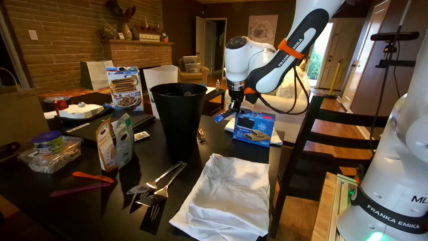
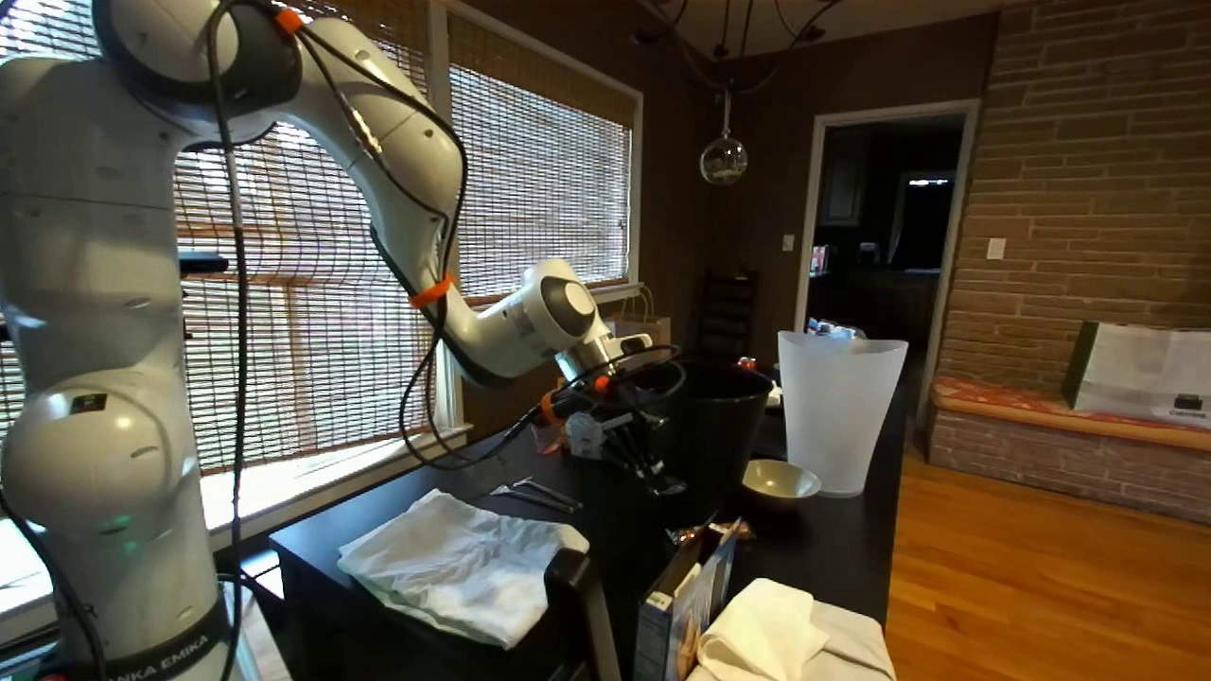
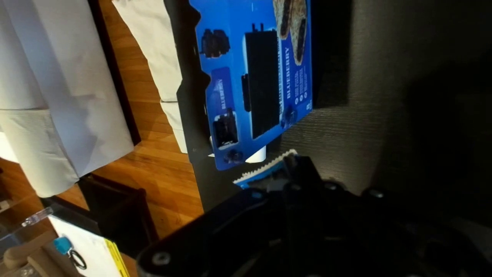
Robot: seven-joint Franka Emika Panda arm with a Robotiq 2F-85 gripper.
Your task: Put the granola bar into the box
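The box is a small bright-blue carton with printed bars, upright near the table's end; it also shows edge-on as a box beyond the chair. My gripper is shut on the granola bar, a blue wrapper sticking out sideways from the fingertips. From the wrist, the granola bar's pale serrated end shows past the dark fingers, apart from the lower corner of the box. The rest of the wrapper is hidden by the gripper. Whether the box's top stands open is hard to tell.
A tall black bin stands close beside the box. Folded white cloth lies on the table in front of it, with metal utensils to the side. A dark chair stands along the table edge. Cream cloth lies beside the box.
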